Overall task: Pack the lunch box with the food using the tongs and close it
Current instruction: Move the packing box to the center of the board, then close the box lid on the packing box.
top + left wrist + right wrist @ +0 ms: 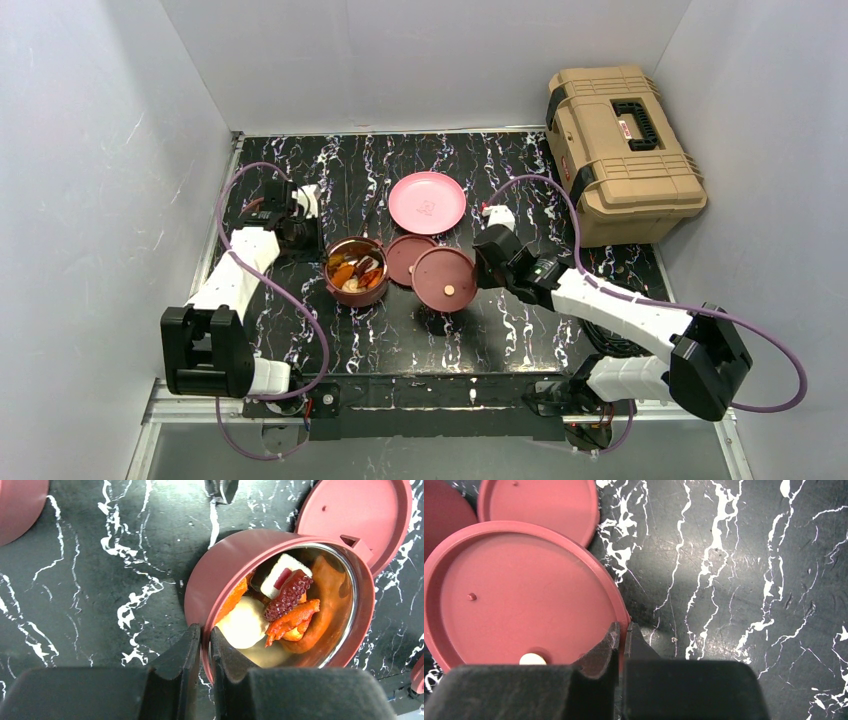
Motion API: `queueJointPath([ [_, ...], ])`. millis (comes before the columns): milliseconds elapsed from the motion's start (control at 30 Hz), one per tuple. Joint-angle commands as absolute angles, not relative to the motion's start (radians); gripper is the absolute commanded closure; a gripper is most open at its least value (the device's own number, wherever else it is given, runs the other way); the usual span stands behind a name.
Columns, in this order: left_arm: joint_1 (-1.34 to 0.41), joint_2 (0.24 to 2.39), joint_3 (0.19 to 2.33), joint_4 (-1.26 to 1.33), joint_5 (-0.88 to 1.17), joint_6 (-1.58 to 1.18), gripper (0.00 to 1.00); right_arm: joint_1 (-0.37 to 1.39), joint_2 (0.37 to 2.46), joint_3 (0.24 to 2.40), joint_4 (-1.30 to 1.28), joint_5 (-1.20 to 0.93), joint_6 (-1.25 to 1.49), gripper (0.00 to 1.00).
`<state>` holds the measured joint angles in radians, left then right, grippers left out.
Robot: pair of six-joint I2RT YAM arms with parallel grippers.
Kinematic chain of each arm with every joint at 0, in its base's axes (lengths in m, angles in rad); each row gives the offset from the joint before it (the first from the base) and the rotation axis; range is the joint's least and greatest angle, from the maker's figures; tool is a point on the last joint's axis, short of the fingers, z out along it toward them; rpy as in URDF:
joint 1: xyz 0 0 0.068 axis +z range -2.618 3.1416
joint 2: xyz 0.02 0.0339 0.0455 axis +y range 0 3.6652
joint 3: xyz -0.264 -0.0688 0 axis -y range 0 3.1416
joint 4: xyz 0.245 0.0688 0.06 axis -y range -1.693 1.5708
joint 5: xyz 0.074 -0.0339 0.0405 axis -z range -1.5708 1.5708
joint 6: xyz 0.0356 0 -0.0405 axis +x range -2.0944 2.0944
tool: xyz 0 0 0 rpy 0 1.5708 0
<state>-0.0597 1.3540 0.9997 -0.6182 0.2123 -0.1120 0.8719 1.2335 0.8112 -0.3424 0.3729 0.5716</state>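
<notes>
Left fingers (pixel 182 652): closed on the wall of the lunch box bowl (pixel 220 575), one finger outside and one inside, at the bowl's 7 o'clock in your left wrist view.
Right fingers (pixel 601 650): pinched shut on the rim of a flat disc lid (pixel 524 590), at its 3 o'clock, well away from the pale dot (pixel 532 658).
Placement, top view: the bowl sits mid-surface. Your held lid is at its 3 o'clock, overlapping a second lid (pixel 405 255) that lies against the bowl. A pink plate (pixel 427 202) lies at 1 o'clock, apart. A tan toolbox (pixel 622 150) fills the 2 o'clock corner.
Room: you have bare black marbled surface (pixel 400 340) at the bowl's 6 o'clock, and pale walls on three sides.
Bowl: maroon outside, shiny steel inside, uncovered. It holds a pale round bun (pixel 245 625), a white block with a red stripe (pixel 280 575), a purple tentacle piece (pixel 290 595) and orange-red chunks (pixel 292 622).
</notes>
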Motion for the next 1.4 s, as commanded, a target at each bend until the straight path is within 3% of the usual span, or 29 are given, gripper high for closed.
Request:
queueJointPath([
  [0, -0.1, 1.353, 1.008, -0.604, 0.307, -0.112, 0.9, 0.876, 1.232, 0.889, -0.308, 0.358, 0.571, 0.99],
  [367, -0.178, 1.368, 1.016, -0.592, 0.438, -0.129, 0.83, 0.876, 1.317, 1.007, -0.301, 0.319, 0.564, 0.99],
  [600, -0.179, 1.265, 1.007, -0.59, 0.207, -0.157, 0.71, 0.88, 1.41, 1.098, -0.317, 0.282, 0.564, 0.99],
  [800, -0.178, 1.121, 0.953, -0.528, 0.079, -0.189, 0.46, 0.893, 1.495, 1.187, -0.342, 0.255, 0.567, 0.99],
  [1033, -0.177, 1.045, 0.935, -0.502, 0.122, -0.22, 0.23, 0.924, 1.605, 1.311, -0.431, 0.27, 0.571, 0.99],
  [1367, -0.177, 0.975, 0.903, -0.491, 0.193, -0.228, 0.14, 0.983, 1.751, 1.471, -0.578, 0.365, 0.591, 0.99],
])
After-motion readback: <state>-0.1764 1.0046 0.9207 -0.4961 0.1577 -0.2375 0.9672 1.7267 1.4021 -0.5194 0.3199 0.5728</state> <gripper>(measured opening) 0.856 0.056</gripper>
